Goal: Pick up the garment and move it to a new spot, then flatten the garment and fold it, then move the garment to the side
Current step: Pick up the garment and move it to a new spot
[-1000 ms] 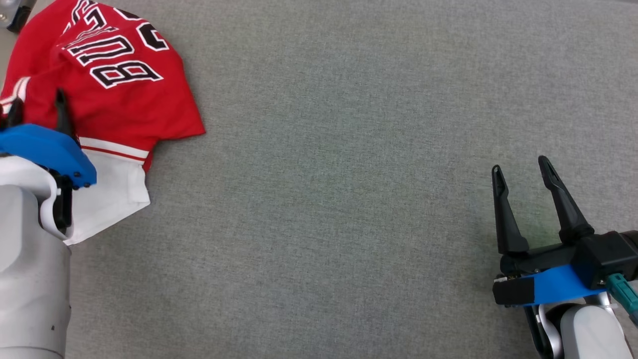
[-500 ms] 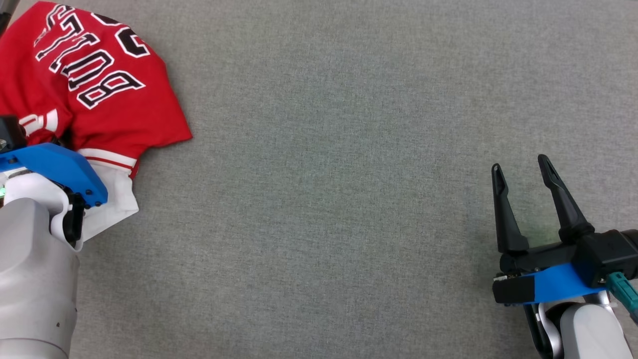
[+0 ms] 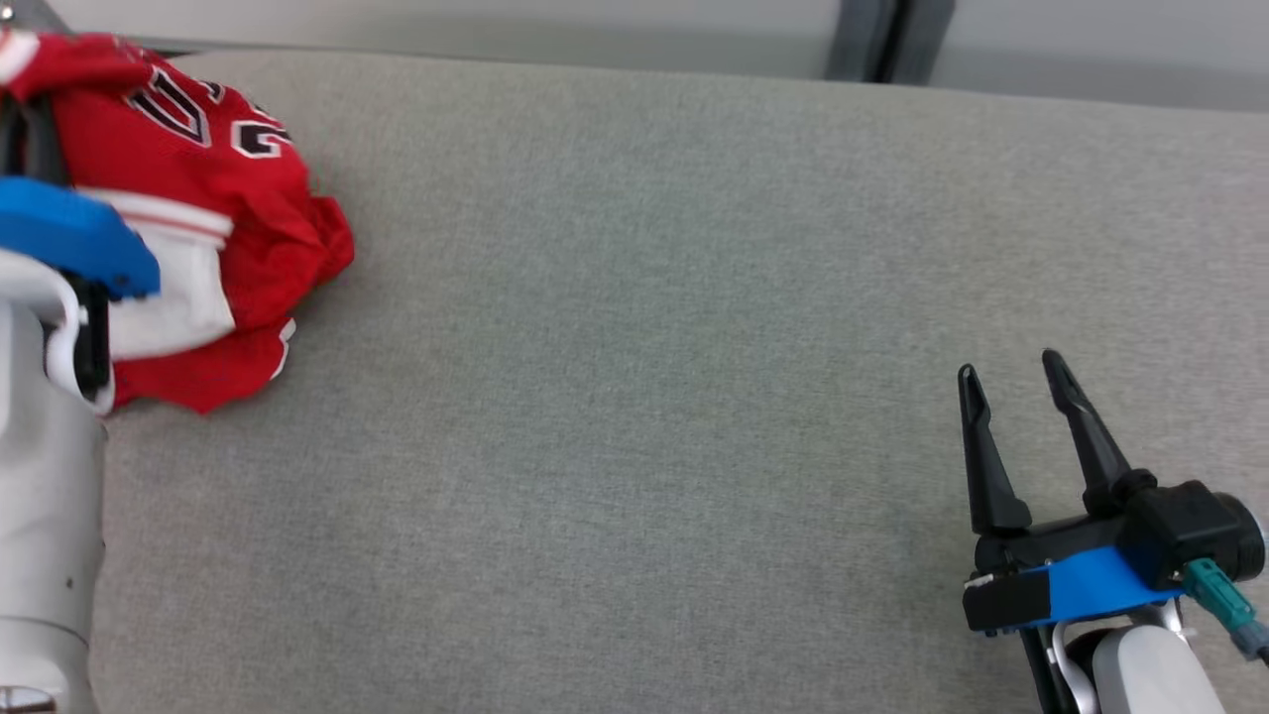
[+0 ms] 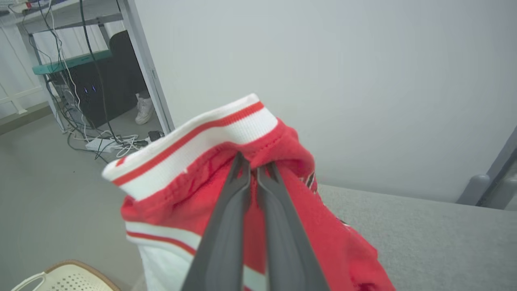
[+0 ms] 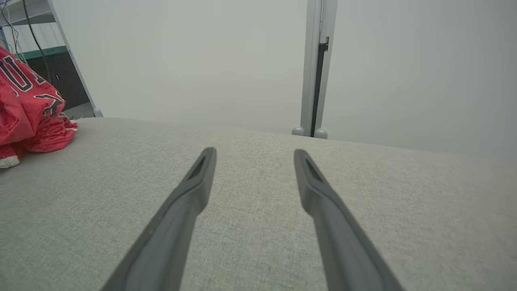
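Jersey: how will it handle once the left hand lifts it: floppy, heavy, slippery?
Likely floppy: the jersey bunches and droops around the left hand. Probably light, since one pinch near the ribbed band holds a bunch up. Trailing folds may drag on the table.

A red sports jersey with black, white-edged lettering, white ribbed trim carrying a red stripe, and a white panel. It is bunched and crumpled at the far left of the grey counter. Its trimmed edge is raised, pinched in the closed left end effector, and its lower folds lie on the surface.
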